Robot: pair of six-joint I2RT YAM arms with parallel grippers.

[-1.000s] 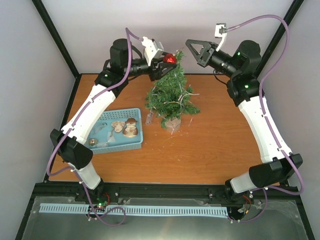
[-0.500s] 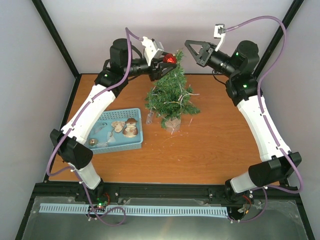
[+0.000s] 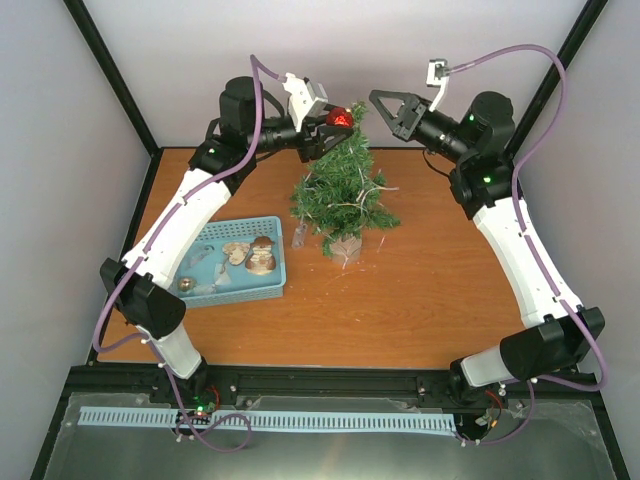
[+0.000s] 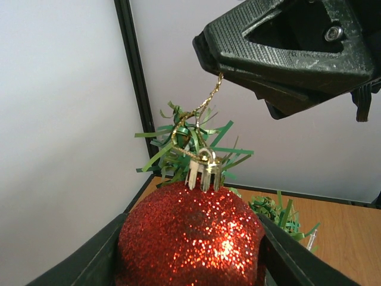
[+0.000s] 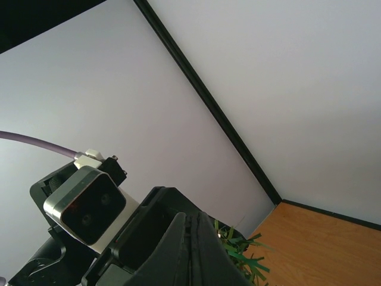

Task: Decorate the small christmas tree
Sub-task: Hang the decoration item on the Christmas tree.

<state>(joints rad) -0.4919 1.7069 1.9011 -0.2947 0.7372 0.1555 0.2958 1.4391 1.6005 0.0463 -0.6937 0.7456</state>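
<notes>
The small christmas tree (image 3: 342, 190) stands mid-table on a pale base (image 3: 345, 248), with a white light string wound through it. My left gripper (image 3: 333, 121) is at the tree's tip, shut on a red glitter bauble (image 3: 340, 118). In the left wrist view the bauble (image 4: 190, 235) fills the space between both fingers (image 4: 89, 265), right in front of the green tip (image 4: 184, 137). Its gold string (image 4: 209, 95) runs up into the tip of my right gripper (image 4: 219, 70), which pinches it. The right gripper (image 3: 376, 96) reaches in from the right, its jaws pressed together (image 5: 190, 223).
A blue tray (image 3: 283, 262) at the left of the table holds several more ornaments. A small clear ornament (image 3: 298, 238) hangs or lies by the tree's lower left. Black frame posts and white walls stand close behind the tree.
The right arm's gripper has moved slightly down, while its tip stays near the tree top. The left arm and the bauble have not moved.
</notes>
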